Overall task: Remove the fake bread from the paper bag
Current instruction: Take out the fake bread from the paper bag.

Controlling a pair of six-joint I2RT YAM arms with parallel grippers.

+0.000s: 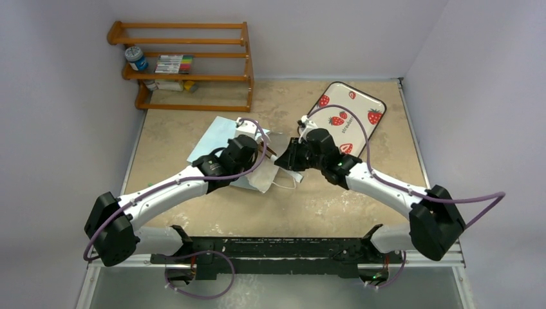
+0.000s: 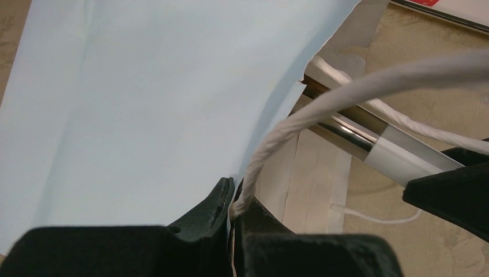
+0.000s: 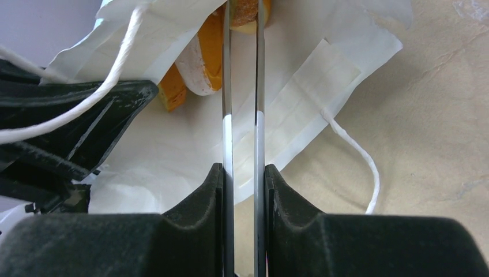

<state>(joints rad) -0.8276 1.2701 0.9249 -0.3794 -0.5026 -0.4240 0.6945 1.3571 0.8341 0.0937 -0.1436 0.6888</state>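
The light blue paper bag [image 1: 216,138] lies on its side at the table's middle, mouth to the right. My left gripper [image 1: 261,149] is shut on the bag's white cord handle [image 2: 271,144] at the rim, and its jaws [image 2: 235,202] pinch the cord. My right gripper [image 1: 286,158] is shut on metal tongs [image 3: 226,86] that reach into the bag's white inside [image 3: 173,144]. The tong tips close on a golden-brown bread piece [image 3: 245,10]. A pale roll with an orange side [image 3: 202,63] and an orange piece [image 3: 171,92] lie beside it in the mouth.
A white strawberry-print tray [image 1: 348,112] lies at the back right, just behind the right gripper. A wooden rack [image 1: 187,64] with a jar and markers stands at the back left. The bag's second cord handle [image 3: 357,156] trails on the beige table.
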